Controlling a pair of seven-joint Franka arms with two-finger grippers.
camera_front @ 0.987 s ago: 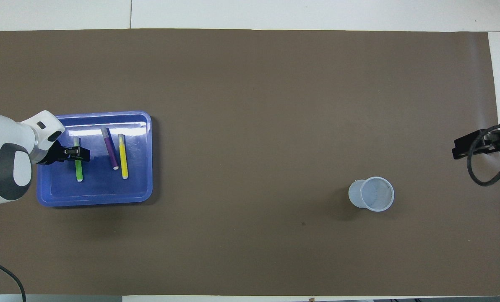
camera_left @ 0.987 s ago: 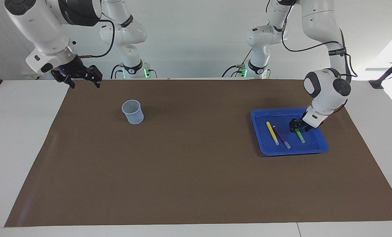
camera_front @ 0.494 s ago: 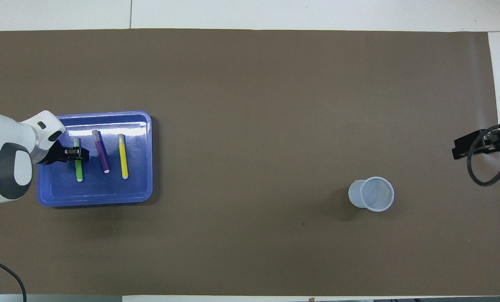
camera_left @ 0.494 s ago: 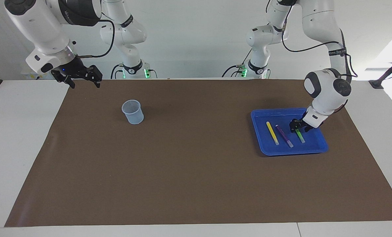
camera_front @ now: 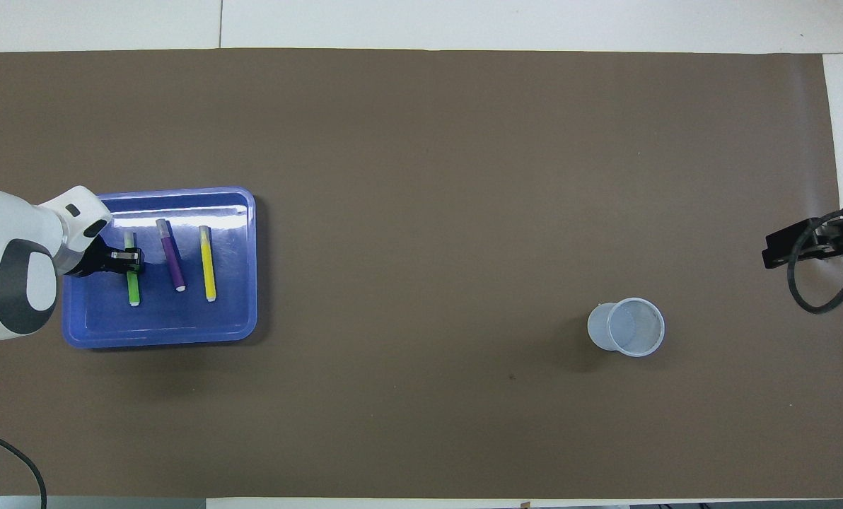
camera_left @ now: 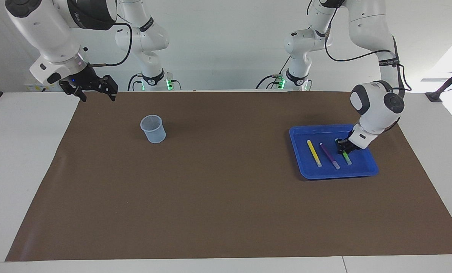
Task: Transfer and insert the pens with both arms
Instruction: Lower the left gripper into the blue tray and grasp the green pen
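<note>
Three pens lie side by side in a blue tray (camera_left: 338, 175) at the left arm's end of the table: yellow (camera_left: 314, 152), purple (camera_left: 329, 155) and green (camera_left: 347, 159). My left gripper (camera_left: 342, 146) is down in the tray, closing on the green pen near its middle; the pen lies flat. In the overhead view the left gripper (camera_front: 130, 261) crosses the green pen (camera_front: 133, 290), beside the purple (camera_front: 171, 263) and yellow (camera_front: 208, 261) pens. My right gripper (camera_left: 94, 90) is open and empty, waiting in the air over the mat's edge at the right arm's end.
A translucent plastic cup (camera_left: 153, 129) stands upright on the brown mat toward the right arm's end; it also shows in the overhead view (camera_front: 626, 326). The tray's rim (camera_front: 160, 339) surrounds the pens.
The left gripper's fingers are closing onto the green pen. The purple pen has slid away from the yellow pen toward the green one. The right arm has not moved.
</note>
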